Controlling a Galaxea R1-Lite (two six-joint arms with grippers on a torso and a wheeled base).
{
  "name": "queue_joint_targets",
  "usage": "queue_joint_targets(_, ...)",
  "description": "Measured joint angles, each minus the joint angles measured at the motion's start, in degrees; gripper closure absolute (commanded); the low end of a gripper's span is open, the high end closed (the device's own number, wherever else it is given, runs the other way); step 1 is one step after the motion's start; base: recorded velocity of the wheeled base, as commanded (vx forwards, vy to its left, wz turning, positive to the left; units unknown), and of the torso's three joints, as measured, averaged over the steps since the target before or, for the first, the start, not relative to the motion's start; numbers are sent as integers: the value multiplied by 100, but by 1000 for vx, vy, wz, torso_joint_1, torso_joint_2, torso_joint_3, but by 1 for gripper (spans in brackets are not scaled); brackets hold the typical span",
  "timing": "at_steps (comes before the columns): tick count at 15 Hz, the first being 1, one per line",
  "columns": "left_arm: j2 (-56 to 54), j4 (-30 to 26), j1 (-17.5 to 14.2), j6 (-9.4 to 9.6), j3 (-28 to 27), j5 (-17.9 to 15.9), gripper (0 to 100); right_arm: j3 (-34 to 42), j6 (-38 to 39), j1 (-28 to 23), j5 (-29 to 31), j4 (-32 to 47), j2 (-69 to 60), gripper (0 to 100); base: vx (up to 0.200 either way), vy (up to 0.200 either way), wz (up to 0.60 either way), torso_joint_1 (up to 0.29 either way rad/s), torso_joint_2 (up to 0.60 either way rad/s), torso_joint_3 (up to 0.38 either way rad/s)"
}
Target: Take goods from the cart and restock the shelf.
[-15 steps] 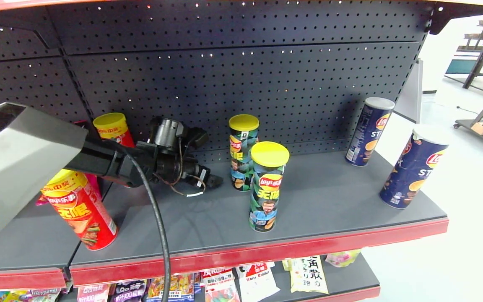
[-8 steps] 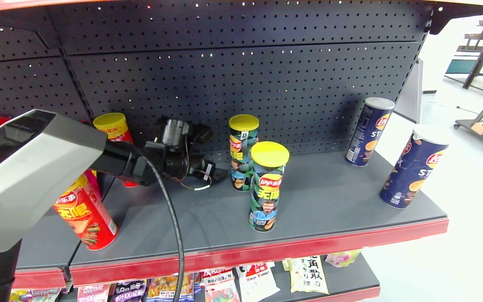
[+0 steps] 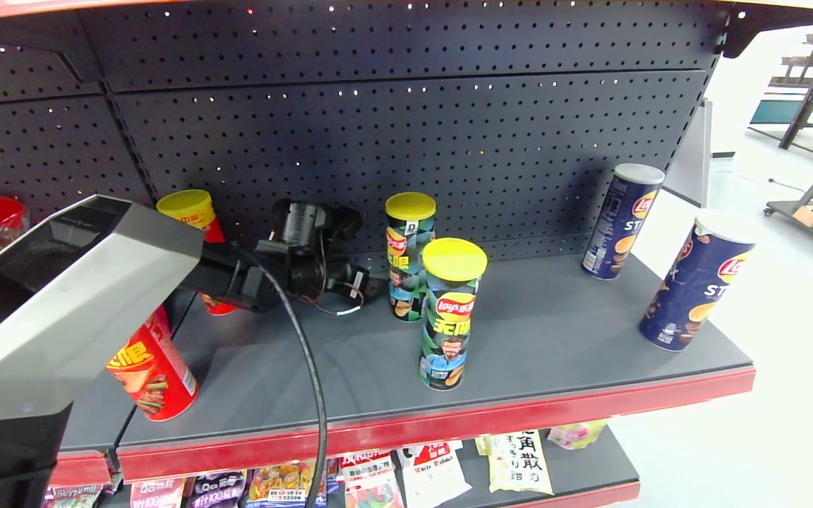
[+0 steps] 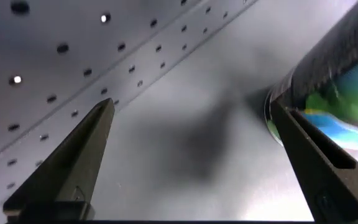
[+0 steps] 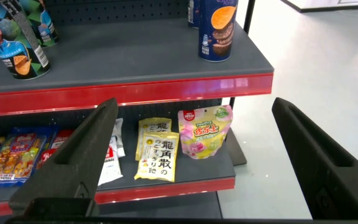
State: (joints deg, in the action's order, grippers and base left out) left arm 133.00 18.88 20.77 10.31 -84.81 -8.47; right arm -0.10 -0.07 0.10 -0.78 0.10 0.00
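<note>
Canister point(image 3: 405, 247): green-patterned, yellow lid, upright.

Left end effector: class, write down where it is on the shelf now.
In the head view the left end effector hangs low over the shelf, left of centre, near the pegboard and just left of the rear green can.

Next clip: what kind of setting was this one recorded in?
Probably a shop aisle, or a mock-up of one: a red-edged shelf with a pegboard back, chip cans grouped by colour, and snack bags on the tier below.
</note>
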Motion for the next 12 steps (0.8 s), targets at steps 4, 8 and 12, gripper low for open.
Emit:
queue_joint_targets(4, 68, 77, 30, -38, -33, -33, 0, 0, 0, 1, 2, 0, -2, 0, 0, 0, 0, 0, 0, 0)
queue_joint_targets(8, 112, 110, 56, -39, -30, -77, 0, 0, 0, 1, 2, 0, -2, 0, 0, 0, 0, 0, 0, 0)
queue_joint_targets(12, 115, 74, 78, -49, -16, -85, 0, 0, 0, 1, 2, 0, -2, 0, 0, 0, 0, 0, 0, 0)
